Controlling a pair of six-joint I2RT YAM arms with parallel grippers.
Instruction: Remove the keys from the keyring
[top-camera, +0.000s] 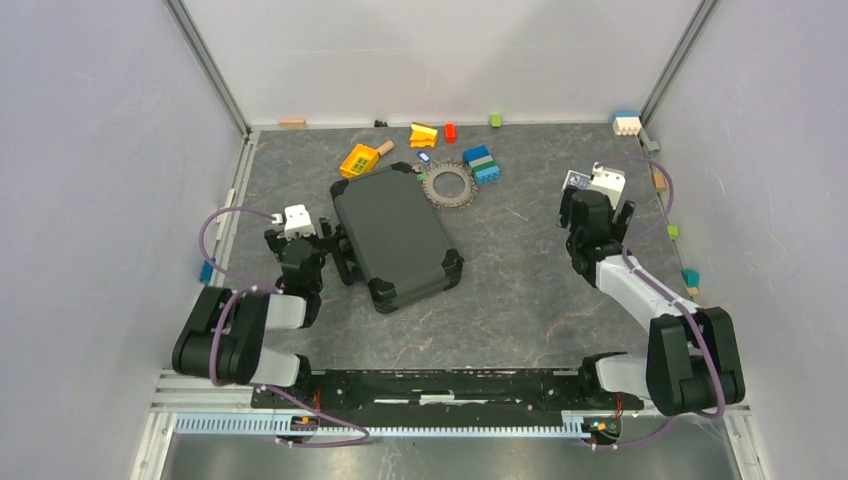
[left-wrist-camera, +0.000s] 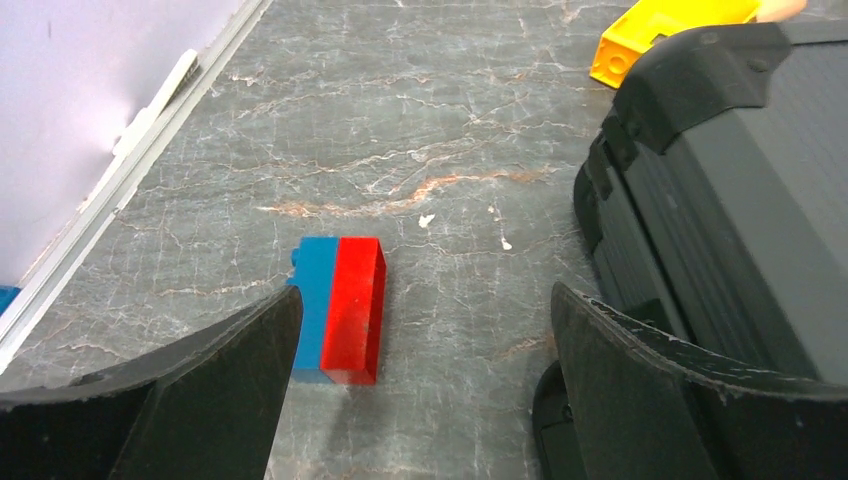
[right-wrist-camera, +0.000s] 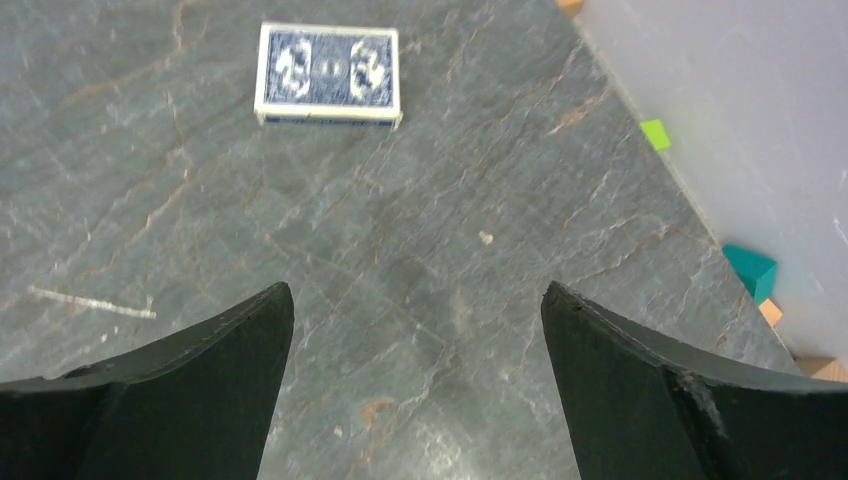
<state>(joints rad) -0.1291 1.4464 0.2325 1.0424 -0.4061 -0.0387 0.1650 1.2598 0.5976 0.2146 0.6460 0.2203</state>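
The keyring (top-camera: 460, 186) lies flat on the table beyond the far corner of a black case; it shows only in the top view. The keys (top-camera: 436, 196) fan out around it like gear teeth. My left gripper (top-camera: 300, 238) (left-wrist-camera: 425, 295) sits near the left side of the case, well short of the ring, open with nothing held between its fingers. My right gripper (top-camera: 597, 205) (right-wrist-camera: 416, 290) hovers at the right of the table, far from the ring, also open and empty.
The black case (top-camera: 397, 236) (left-wrist-camera: 740, 200) lies between the arms, close by my left gripper's right finger. A blue-and-red brick (left-wrist-camera: 340, 305) lies ahead of the left gripper. A card deck (right-wrist-camera: 328, 72) lies ahead of the right gripper. Toy bricks (top-camera: 482, 164) and a yellow block (top-camera: 358, 160) surround the ring.
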